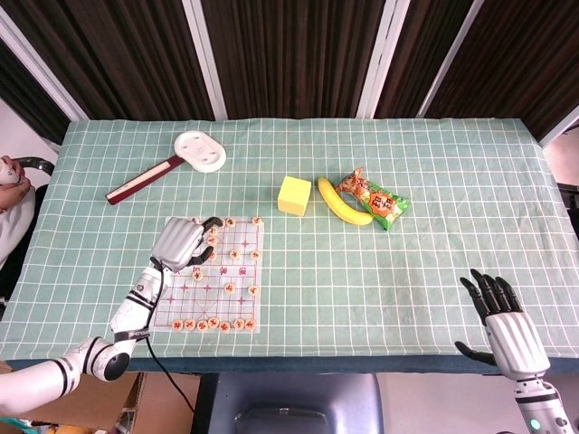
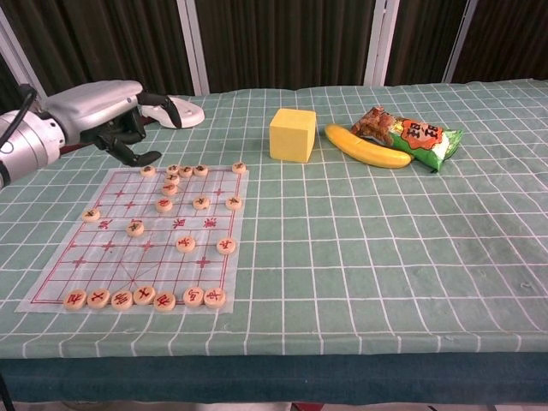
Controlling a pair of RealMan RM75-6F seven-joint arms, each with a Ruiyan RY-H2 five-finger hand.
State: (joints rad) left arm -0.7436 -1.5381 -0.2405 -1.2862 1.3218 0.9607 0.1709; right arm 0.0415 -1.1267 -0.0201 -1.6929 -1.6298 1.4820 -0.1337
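Observation:
My left hand (image 1: pixel 185 242) (image 2: pixel 101 115) hovers over the far left corner of a translucent chess board (image 1: pixel 213 304) (image 2: pixel 111 257) with red lines. Its fingers hook downward and its thumb sticks out to the right, with nothing seen in it. Its fingertips hang just above the round wooden pieces (image 1: pixel 226 221) (image 2: pixel 174 171) clustered at the board's far edge. Another row of pieces (image 1: pixel 213 323) (image 2: pixel 141 297) lines the near edge. My right hand (image 1: pixel 505 321) lies open, fingers spread, near the table's front right edge, far from any object; the chest view does not show it.
A yellow cube (image 1: pixel 294 194) (image 2: pixel 292 134), a banana (image 1: pixel 342 202) (image 2: pixel 366 145) and a green snack bag (image 1: pixel 378 200) (image 2: pixel 415 134) lie mid-table. A white paddle with a dark red handle (image 1: pixel 199 150) (image 2: pixel 187 117) lies at the far left. A person's arm (image 1: pixel 11 185) shows beyond the left edge.

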